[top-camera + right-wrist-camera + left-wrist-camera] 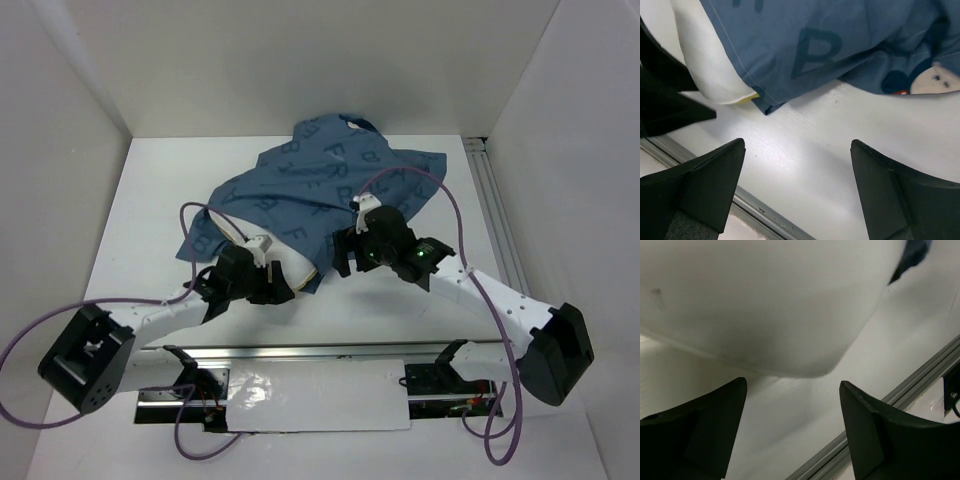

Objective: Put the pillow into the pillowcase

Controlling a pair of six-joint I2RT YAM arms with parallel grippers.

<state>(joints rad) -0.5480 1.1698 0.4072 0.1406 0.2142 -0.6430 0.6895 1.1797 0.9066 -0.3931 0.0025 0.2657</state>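
While left gripper [792, 390] gapes, pillow [765, 305] bulges just ahead — unheld.

Printed in darker blue all over the blue pillowcase [320, 175]: loose capital letters, with B, F, R and O among those legible from above and others lost in folds and creases. Seen close up from the right wrist, one large letter B [816, 50] on the cloth near its hem, beside the lower strokes of another letter cut off at the top edge, unreadable.
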